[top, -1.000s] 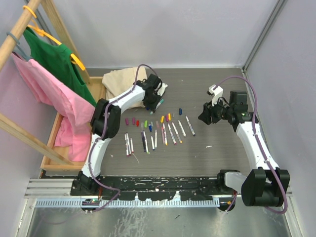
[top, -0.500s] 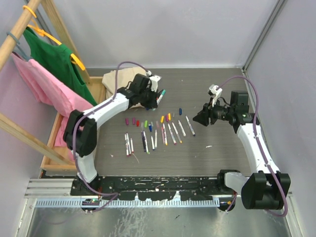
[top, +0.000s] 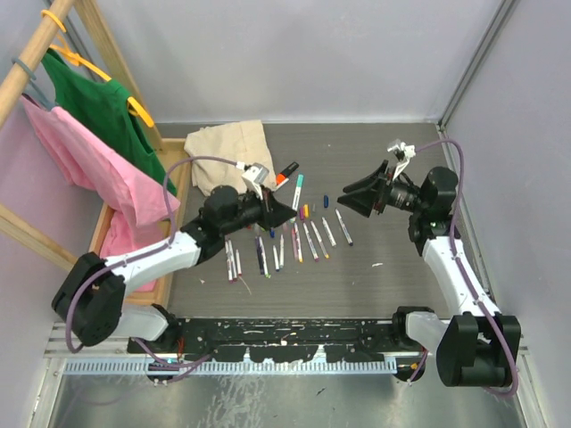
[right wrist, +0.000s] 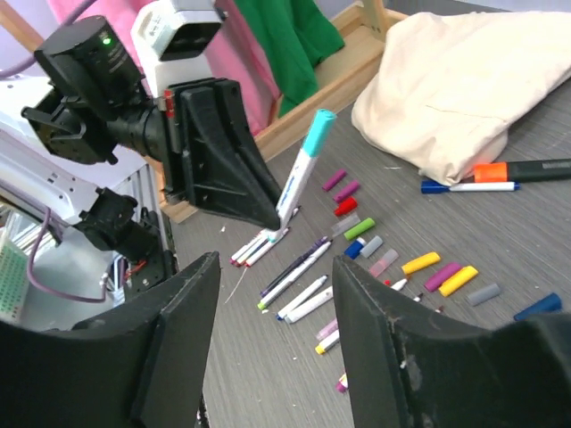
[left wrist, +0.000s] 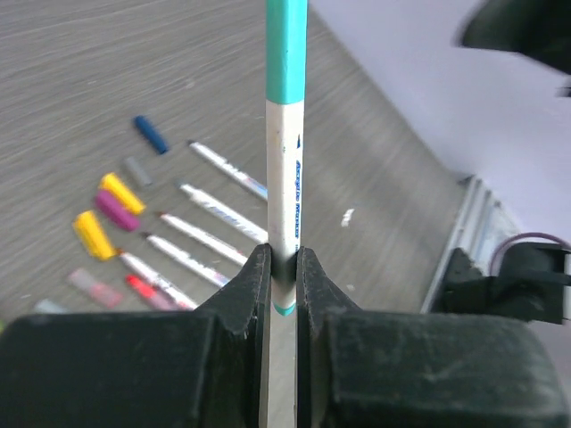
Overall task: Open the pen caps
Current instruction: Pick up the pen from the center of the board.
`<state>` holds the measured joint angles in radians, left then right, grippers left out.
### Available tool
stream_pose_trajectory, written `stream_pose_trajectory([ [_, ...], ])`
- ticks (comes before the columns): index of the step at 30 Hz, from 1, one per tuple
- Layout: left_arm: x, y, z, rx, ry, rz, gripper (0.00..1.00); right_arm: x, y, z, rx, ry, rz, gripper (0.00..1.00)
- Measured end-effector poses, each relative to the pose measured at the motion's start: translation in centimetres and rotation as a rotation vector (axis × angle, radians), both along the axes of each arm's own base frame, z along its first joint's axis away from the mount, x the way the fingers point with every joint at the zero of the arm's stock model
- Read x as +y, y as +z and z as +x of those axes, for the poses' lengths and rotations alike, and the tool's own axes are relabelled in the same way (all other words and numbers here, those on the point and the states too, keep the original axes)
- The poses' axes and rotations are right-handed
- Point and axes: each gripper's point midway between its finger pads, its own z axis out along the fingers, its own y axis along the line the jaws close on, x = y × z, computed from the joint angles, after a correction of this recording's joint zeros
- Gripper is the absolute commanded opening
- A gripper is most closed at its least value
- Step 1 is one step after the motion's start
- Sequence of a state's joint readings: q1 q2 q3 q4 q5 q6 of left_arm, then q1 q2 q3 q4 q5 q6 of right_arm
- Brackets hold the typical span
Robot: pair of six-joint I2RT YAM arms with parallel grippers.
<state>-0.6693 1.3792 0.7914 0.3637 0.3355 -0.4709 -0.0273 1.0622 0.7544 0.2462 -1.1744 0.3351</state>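
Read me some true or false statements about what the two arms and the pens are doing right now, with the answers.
1. The left gripper is shut on a teal-capped pen. True.
2. The teal cap has been pulled off that pen. False: it sits on the held pen's upper end.
3. The right gripper is clamped on the cap. False: its jaws stand open, apart from the pen.
4. A yellow cap lies loose on the table near uncapped pens. True.
5. A black marker with an orange cap lies beside the beige cloth. True.
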Motion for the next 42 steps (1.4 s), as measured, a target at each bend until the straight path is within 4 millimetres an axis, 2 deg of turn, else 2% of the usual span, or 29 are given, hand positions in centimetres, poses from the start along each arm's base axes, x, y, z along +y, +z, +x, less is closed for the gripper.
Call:
stream_pose_trajectory([
  [4, -1.9, 2.2, -3.6, -0.075, -0.039, -0.118, 0.00, 0.7, -0.3, -1.0, 0.017, 0.033, 0.082, 0.75],
  [8, -3.1, 3.6, -6.8, -0.135, -0.057, -0.206, 0.00, 1.2, -1.2, -2.5, 0.043, 0.067, 0.138, 0.81],
  [10, -3.2, 4.0, -7.6, -0.158, -0.042, -0.238, 0.00, 1.5, -0.9, -3.2, 0.047, 0.086, 0.158, 0.83],
  [17, -2.9, 5.1, -8.0, -0.206, 0.038, -0.317, 0.00, 3.1, 0.8, -5.0, 0.004, 0.172, 0.188, 0.81],
  [22, -3.4, 7.0, -8.9, -0.239, 0.041, -0.391, 0.00, 4.1, 0.6, -6.1, 0.019, 0.216, 0.200, 0.78],
  [25, -3.8, 7.3, -9.3, -0.243, 0.037, -0.409, 0.00, 4.3, 0.4, -6.2, 0.030, 0.222, 0.204, 0.76],
  [29, -4.2, 7.2, -9.6, -0.242, 0.035, -0.416, 0.00, 4.7, 0.2, -6.1, 0.047, 0.224, 0.210, 0.72],
  [32, -4.8, 6.2, -9.7, -0.230, 0.033, -0.399, 0.00, 4.9, 0.1, -6.1, 0.058, 0.226, 0.213, 0.69],
  [42, -6.1, 4.4, -10.1, -0.209, 0.028, -0.375, 0.00, 5.7, -0.6, -6.3, 0.097, 0.236, 0.207, 0.50],
])
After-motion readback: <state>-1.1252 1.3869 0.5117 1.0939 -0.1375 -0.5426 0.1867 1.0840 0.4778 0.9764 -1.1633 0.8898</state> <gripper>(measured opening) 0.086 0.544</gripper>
